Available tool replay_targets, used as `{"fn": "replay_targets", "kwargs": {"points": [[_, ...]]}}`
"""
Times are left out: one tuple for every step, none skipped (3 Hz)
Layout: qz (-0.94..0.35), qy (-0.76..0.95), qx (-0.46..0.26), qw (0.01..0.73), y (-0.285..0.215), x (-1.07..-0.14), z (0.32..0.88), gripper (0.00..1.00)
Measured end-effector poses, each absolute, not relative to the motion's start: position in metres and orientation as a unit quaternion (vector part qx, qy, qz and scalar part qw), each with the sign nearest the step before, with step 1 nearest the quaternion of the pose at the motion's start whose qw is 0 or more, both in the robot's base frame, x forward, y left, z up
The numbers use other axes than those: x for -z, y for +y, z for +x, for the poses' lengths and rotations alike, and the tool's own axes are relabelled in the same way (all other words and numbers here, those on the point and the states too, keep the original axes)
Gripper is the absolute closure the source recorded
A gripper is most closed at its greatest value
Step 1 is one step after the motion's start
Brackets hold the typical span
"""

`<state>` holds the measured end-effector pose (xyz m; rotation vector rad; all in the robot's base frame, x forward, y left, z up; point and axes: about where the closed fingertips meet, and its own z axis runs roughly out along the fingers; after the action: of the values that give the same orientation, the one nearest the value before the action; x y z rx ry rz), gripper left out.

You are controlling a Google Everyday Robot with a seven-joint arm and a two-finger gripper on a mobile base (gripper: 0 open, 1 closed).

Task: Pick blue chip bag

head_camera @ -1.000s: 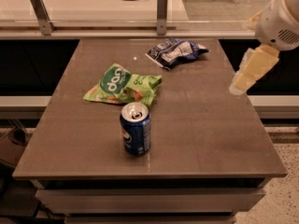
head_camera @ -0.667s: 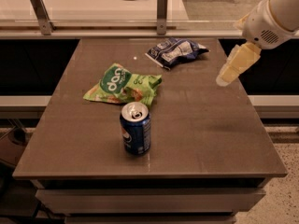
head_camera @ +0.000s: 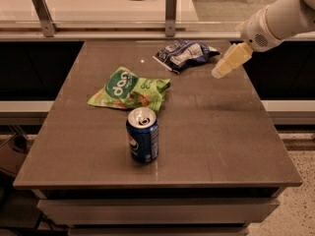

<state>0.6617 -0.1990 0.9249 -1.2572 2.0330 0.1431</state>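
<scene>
— Since the earlier view, what is seen to have shifted?

— Only the gripper point(head_camera: 217, 73) has been carried leftward in the picture, nearer the blue chip bag point(head_camera: 184, 53). Nothing on the tabletop point(head_camera: 216, 127) has been disturbed.

— How are both placed from the soda can point(head_camera: 142, 141)?

— The blue chip bag is found beyond the soda can and slightly to its right, lying flat near the tabletop's far edge. The gripper is held farther right of the soda can at much the same depth, angled down and leftward above the surface. The jaws are apart.

— What is the coming move judged to turn on?

— The bag is left of the jaws and just beside them, not yet touched. Its long axis runs roughly left to right, with the near end pointed at the gripper. A short leftward reach and a descent across the narrow width are probably called for. The green chip bag point(head_camera: 129, 90) is well out of the way.
</scene>
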Motion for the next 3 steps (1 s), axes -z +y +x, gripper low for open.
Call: {"fn": "replay_targets", "kwargs": {"points": [[-0.467, 0.794, -0.068, 0.383, -0.197, -0.913, 0.693, 0.0], [-0.448, 0.798, -0.077, 0.396, -0.199, -0.903, 0.72, 0.0], [-0.448, 0.798, -0.077, 0.396, -0.199, -0.903, 0.72, 0.0]]}}
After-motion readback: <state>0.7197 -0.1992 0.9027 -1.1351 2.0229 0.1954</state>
